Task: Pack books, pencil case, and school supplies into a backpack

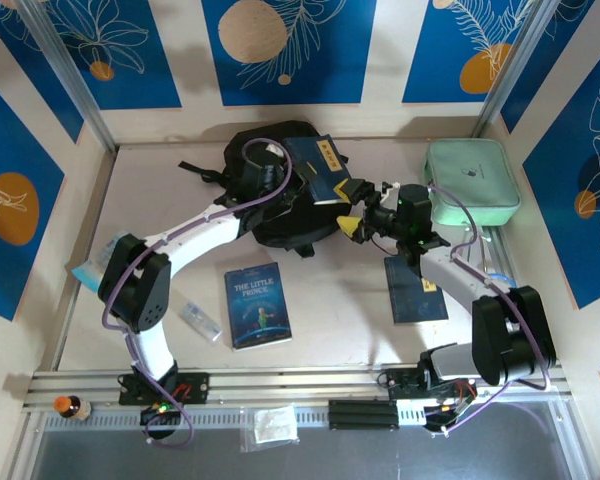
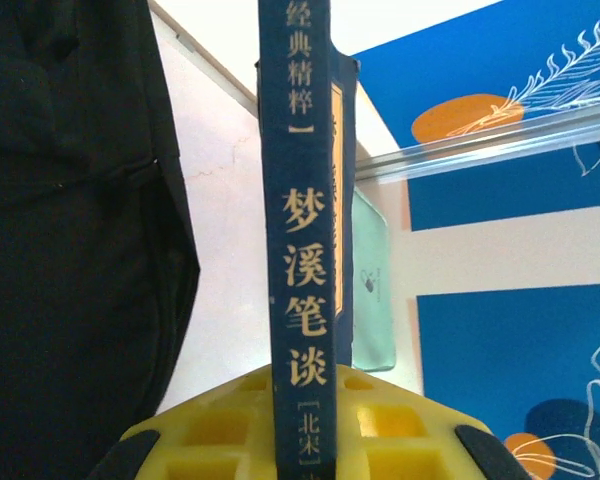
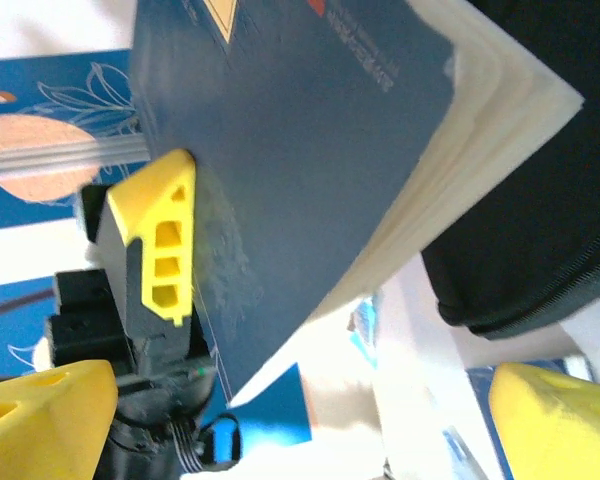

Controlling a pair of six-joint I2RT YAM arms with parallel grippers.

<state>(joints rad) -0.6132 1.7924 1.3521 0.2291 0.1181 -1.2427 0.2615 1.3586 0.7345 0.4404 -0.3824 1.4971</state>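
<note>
we see the left gripper (image 1: pixel 283 172) clamped on the book with the yellow label strip (image 1: pixel 320 168), holding it tilted over the black backpack (image 1: pixel 292 236) at the back of the table. in the left wrist view the book's spine (image 2: pixel 305 250) stands upright between the yellow pads (image 2: pixel 220 435), with the backpack fabric (image 2: pixel 70 250) just beside it.

the right gripper (image 1: pixel 365 218) hovers near the book's lower right corner. in its own wrist view its fingers (image 3: pixel 40 410) are spread wide with the book showing between them.

the first risk we judge is the loose page edge. in the right wrist view the book (image 3: pixel 300 150) is pinched only near one side, and its pages fan apart at the free corner. those splayed pages could catch on the backpack's zip edge (image 3: pixel 540 290) and fold. we cannot tell from these views how far the opening gapes; if the soft fabric sags shut, the book would ride on top instead of going in.

the second risk is a clash. the two grippers work close together, and a careless closing move by the right one could knock the left finger (image 3: pixel 160 240).

the little prince book (image 1: pixel 257 305), the plain book (image 1: pixel 415 290) and the small clear box (image 1: pixel 200 320) lie on the table (image 1: pixel 330 290), not yet packed, and the mint-green case (image 1: pixel 472 182) rests at the right.
</note>
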